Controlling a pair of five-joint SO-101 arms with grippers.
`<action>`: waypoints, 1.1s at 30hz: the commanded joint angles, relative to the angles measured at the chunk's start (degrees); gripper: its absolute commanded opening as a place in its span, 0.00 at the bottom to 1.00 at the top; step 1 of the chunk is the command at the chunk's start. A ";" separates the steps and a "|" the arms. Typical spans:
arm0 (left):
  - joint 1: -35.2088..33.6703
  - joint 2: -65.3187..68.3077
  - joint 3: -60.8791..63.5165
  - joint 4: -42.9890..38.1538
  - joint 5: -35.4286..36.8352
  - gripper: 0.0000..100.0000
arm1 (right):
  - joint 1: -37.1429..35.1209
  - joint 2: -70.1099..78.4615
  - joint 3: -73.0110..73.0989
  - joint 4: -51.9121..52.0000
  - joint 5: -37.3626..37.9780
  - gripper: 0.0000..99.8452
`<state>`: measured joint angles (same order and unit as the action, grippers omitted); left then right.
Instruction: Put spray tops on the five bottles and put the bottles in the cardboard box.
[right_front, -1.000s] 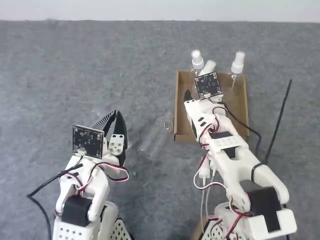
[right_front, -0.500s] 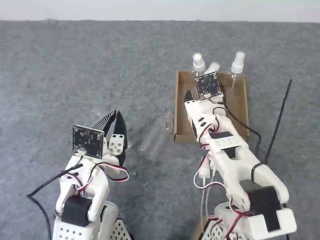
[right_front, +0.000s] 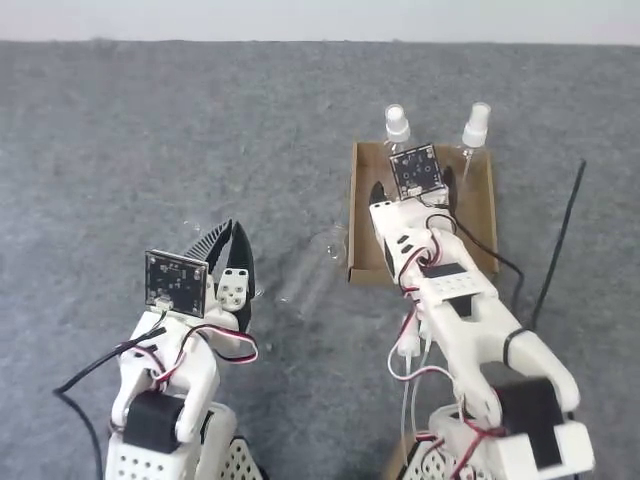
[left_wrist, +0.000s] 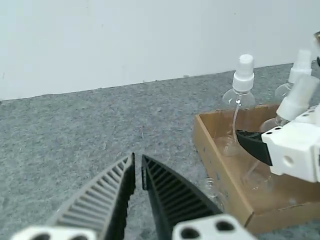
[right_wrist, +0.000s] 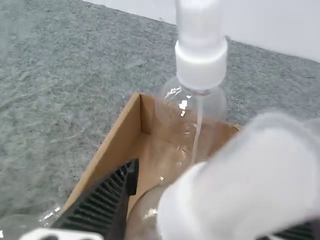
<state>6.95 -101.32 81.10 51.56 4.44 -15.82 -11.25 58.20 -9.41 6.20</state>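
Seen from above, 2 robot arms sit side by side on a grey table. The left gripper hangs well above the table surface, well apart from the cardboard box, with its 2 ridged black fingers almost pressed together, only a thin slit between them and nothing in it. The right gripper is over the inside of the cardboard box, its fingers wide open around a bottle, a clear one with a white spray top that leans at a tilt. 2 more clear bottles with white spray tops stand inside the box against its far wall: an upright bottle just beyond the right gripper, and a second upright bottle near the other far corner. A lying bottle, clear and bare at the neck, rests on its side on the table just beside the box's outer wall, between the box and the left gripper.
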 joint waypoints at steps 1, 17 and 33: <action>0.35 -0.53 -0.40 -1.49 0.18 0.01 | -0.92 -7.08 -2.29 4.00 0.53 0.34; 0.35 -0.53 -0.40 -1.32 0.18 0.01 | -3.30 -18.24 -10.90 19.56 0.79 0.34; 0.18 -0.53 -0.04 -1.67 -0.53 0.01 | -3.38 -30.99 -28.66 62.11 0.79 0.34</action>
<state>7.38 -101.49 81.80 51.56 4.44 -18.90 -38.42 34.90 42.64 6.20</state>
